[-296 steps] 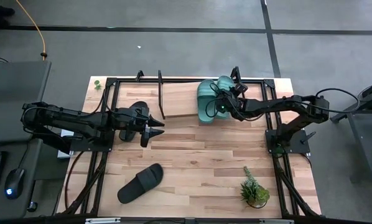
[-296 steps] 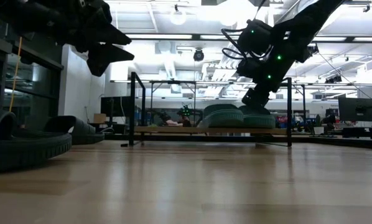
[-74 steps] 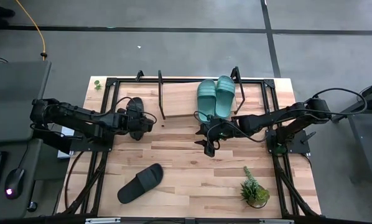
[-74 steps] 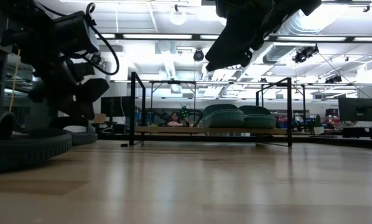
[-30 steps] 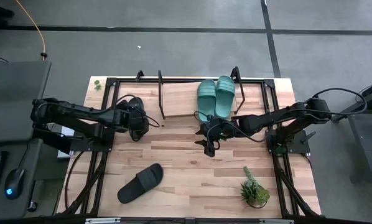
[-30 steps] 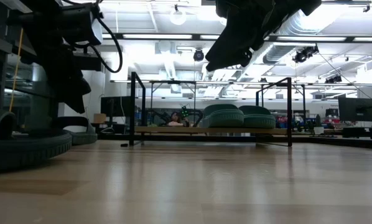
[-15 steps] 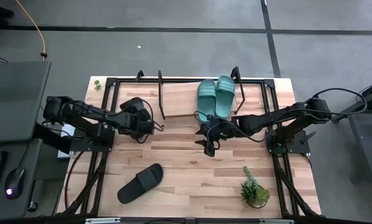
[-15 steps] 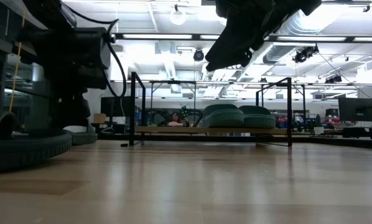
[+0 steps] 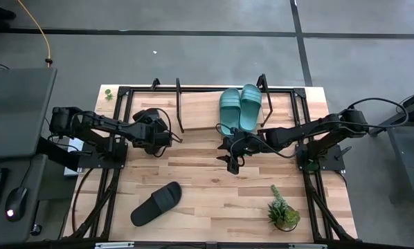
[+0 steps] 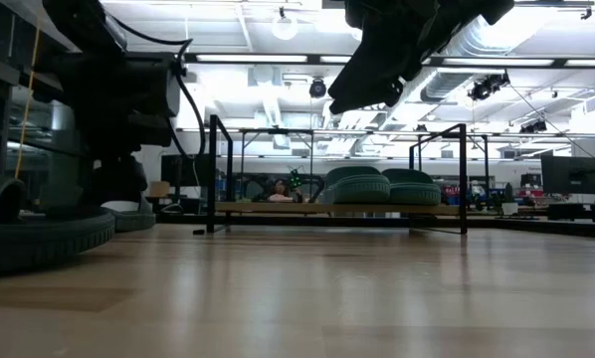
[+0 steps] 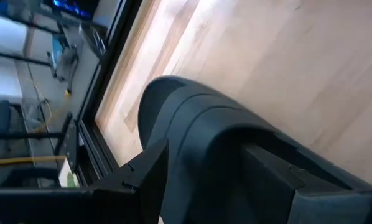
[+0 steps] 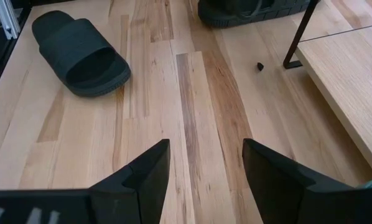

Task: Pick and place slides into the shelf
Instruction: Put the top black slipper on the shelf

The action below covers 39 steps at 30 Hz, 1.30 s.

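Note:
My left gripper point(image 9: 158, 135) points down over a black slide point(image 9: 146, 123) lying on its sole on the table, left of the shelf point(image 9: 200, 111). In the left wrist view this slide point(image 11: 198, 137) fills the gap between my spread fingers. The second black slide point(image 9: 156, 203) lies sole-down nearer the front edge. Two teal slides point(image 9: 230, 111) point(image 9: 250, 105) sit side by side on the shelf board. My right gripper point(image 9: 231, 159) hovers open and empty above the table in front of the shelf. My left gripper comes at the black slide from above, one finger point(image 11: 145, 177) on each side of its strap point(image 11: 220, 134). The slide stays flat on the table. I cannot tell whether the fingers touch it.
A small potted plant point(image 9: 283, 213) stands near the front right corner. Black frame tubes run along the table's left and right sides, and shelf posts point(image 10: 216, 169) stand upright. Bare tabletop point(image 12: 192, 99) lies between the right gripper and the near black slide point(image 12: 80, 53).
My left arm has drawn back a little toward the table's left and its gripper has come down onto the black slide beside the shelf. The right arm has moved from the teal slides to in front of the shelf, and the black slide beside the shelf has turned a little.

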Motion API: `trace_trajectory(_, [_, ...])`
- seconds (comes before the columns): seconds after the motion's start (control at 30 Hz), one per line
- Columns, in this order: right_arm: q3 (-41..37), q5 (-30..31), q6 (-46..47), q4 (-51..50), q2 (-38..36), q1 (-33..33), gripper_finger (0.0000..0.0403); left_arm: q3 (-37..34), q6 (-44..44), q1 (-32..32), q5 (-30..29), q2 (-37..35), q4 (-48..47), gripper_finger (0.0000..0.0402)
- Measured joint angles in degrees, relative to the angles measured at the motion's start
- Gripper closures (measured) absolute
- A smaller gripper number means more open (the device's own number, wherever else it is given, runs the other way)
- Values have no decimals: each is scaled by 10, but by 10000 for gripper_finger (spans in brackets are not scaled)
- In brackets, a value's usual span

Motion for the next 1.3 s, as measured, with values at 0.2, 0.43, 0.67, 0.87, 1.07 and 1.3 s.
trace_trajectory(0.2, [0,0,0,0,0,0,210,0,-8,32,8,0,0,227])
trace_trajectory(0.43, [0,0,0,0,0,0,210,0,-9,34,9,0,3,272])
trace_trajectory(0.67, [0,0,0,0,0,0,210,0,-3,34,16,0,7,385])
trace_trajectory(0.87, [0,0,0,0,0,0,210,0,-5,34,13,0,7,379])
trace_trajectory(1.07, [0,0,0,0,0,0,210,0,-24,34,3,0,7,392])
trace_trajectory(1.3, [0,0,0,0,0,0,210,5,-30,34,0,0,-7,396])
